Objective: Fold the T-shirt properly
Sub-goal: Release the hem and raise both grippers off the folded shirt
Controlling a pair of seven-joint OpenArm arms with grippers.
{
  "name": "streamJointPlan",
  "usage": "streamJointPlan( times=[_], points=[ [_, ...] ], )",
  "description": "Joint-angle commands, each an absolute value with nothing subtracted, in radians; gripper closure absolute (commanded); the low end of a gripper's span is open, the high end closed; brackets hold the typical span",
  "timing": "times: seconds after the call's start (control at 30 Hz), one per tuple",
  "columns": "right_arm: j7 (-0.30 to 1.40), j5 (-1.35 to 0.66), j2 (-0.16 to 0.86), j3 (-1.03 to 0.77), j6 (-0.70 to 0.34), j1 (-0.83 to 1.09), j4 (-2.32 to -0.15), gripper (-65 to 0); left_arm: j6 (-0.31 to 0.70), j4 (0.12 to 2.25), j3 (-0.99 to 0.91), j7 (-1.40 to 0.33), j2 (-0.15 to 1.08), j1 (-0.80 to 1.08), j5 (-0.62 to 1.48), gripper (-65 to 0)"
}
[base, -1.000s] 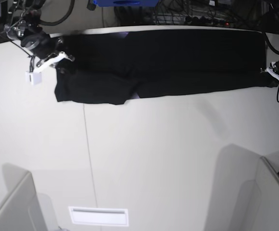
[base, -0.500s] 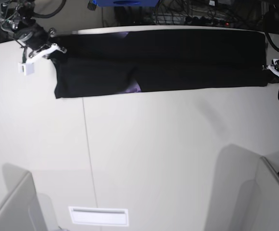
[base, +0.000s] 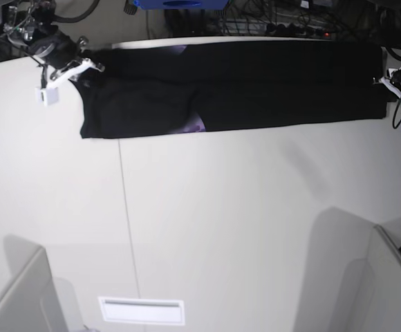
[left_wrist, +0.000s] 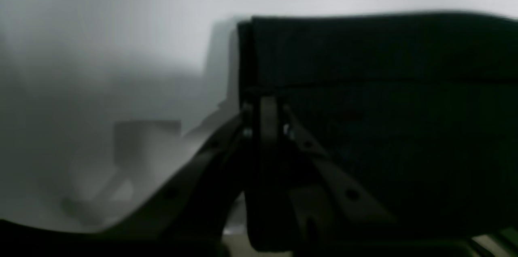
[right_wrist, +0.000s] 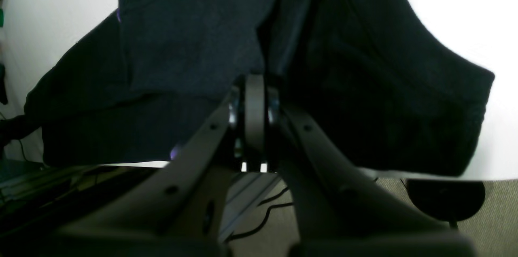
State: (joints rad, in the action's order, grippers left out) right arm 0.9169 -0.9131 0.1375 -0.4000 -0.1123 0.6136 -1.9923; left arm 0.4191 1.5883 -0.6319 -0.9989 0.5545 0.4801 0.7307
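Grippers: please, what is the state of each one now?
Left gripper: closed, holding the edge of the T-shirt.
Right gripper: closed, holding the T-shirt's other end.

Base view is bright & even w/ soft shadows low on the white table [base: 207, 228] and wide-angle bowing at edges, the left wrist view is dim, grey & blurred throughout, the right wrist view blows the table out to glare beside the near-featureless black T-shirt [right_wrist: 194, 42].
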Motion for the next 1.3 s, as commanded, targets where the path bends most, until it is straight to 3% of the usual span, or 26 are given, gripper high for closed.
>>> streamJointPlan(
  times=[0.0, 0.33, 0.4, 0.5, 0.63, 0.7, 0.87, 0.93, 0.97, 1.0, 1.03, 1.07, 1.27],
  points=[
    [0.903, -0.928, 0.150, -0.409, -0.108, 0.616, -2.005, 0.0, 0.421, 1.604, -0.633, -0.987, 0.579, 0.481, 0.736, 0.0],
    [0.903, -0.928, 0.151, -0.409, -0.107, 0.621, -2.005, 0.0, 0.421, 1.682, -0.639, -0.987, 0.585, 0.510, 0.736, 0.0],
    [0.903, -0.928, 0.151, -0.409, -0.107, 0.621, -2.005, -9.9, 0.420, 1.730, -0.639, -0.987, 0.585, 0.529, 0.736, 0.0],
    [0.903, -0.928, 0.151, -0.410, -0.107, 0.621, -2.005, -20.6, 0.418, 1.764, -0.641, -0.987, 0.581, 0.538, 0.736, -13.8],
    [0.903, -0.932, 0.147, -0.440, -0.110, 0.622, -2.009, -20.9, 0.418, 1.768, -0.719, -0.987, 0.575, 0.555, 0.737, -27.6],
    [0.903, -0.934, 0.139, -0.453, -0.116, 0.618, -2.012, -20.9, 0.420, 1.779, -0.771, -0.987, 0.559, 0.555, 0.745, -29.3],
    [0.903, -0.931, 0.139, -0.430, -0.225, 0.550, -2.009, -20.7, 0.421, 1.853, -0.860, -0.987, 0.443, 0.549, 0.746, -27.8],
    [0.903, -0.928, 0.142, -0.414, -0.274, 0.507, -1.998, -18.8, 0.421, 1.853, -0.849, -0.987, 0.400, 0.545, 0.739, -17.3],
    [0.903, -0.928, 0.142, -0.412, -0.275, 0.481, -1.982, -14.4, 0.421, 1.840, -0.822, -0.986, 0.383, 0.536, 0.737, -6.6],
    [0.903, -0.928, 0.142, -0.414, -0.275, 0.458, -1.960, -8.6, 0.421, 1.822, -0.802, -0.986, 0.374, 0.524, 0.737, 0.0],
    [0.905, -0.928, 0.145, -0.412, -0.275, 0.433, -1.936, -2.0, 0.421, 1.793, -0.785, -0.986, 0.371, 0.515, 0.736, 0.0],
    [0.909, -0.928, 0.145, -0.410, -0.275, 0.403, -1.902, 0.0, 0.420, 1.750, -0.766, -0.986, 0.371, 0.506, 0.736, 0.0],
    [0.906, -0.809, 0.147, -0.406, -0.275, 0.246, -1.626, 0.0, 0.417, 1.570, -0.696, -0.984, 0.371, 0.447, 0.731, 0.0]
  ],
)
